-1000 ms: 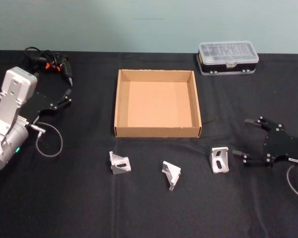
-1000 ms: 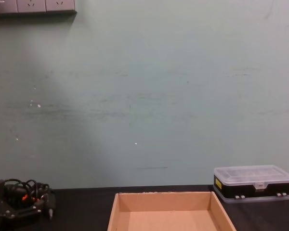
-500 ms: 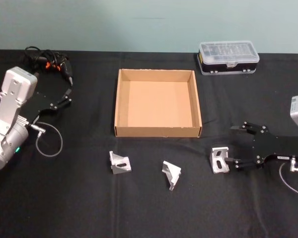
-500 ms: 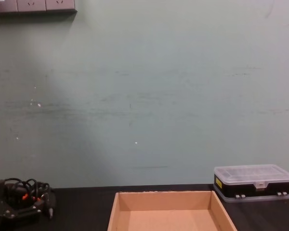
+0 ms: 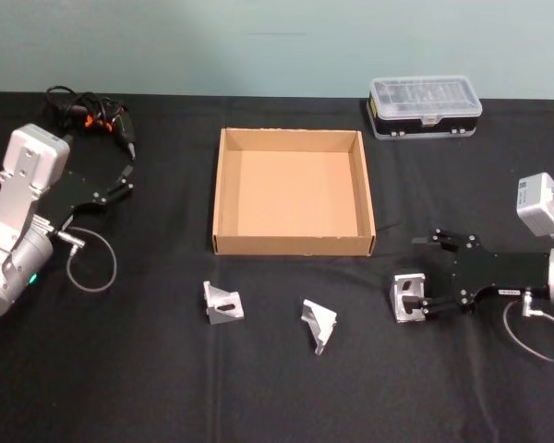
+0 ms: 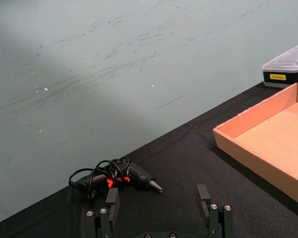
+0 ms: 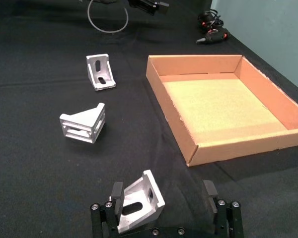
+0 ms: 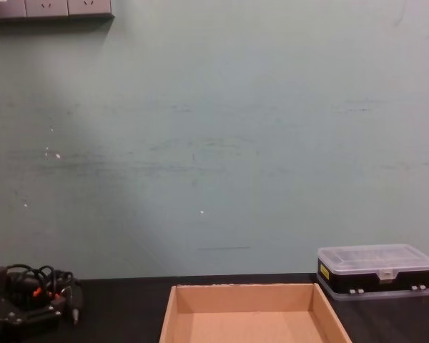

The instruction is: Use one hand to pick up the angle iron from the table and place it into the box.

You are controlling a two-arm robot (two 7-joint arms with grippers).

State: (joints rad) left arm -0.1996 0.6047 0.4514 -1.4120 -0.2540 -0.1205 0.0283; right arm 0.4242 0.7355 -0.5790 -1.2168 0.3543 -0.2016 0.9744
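Three silver angle irons lie on the black table in front of the tan cardboard box: one at the left, one in the middle, one at the right. My right gripper is open, low over the table, and straddles the right angle iron. In the right wrist view that angle iron sits between the fingers, close against one finger, and the box lies beyond. My left gripper is parked open at the far left.
A clear-lidded plastic case stands behind the box at the right. A hot glue gun with tangled cables lies at the back left, just beyond the left gripper. A cable loop hangs beside the left arm.
My right gripper has slid leftward across the table and now has its open fingers around the right angle iron. The left arm and the other pieces have not moved.
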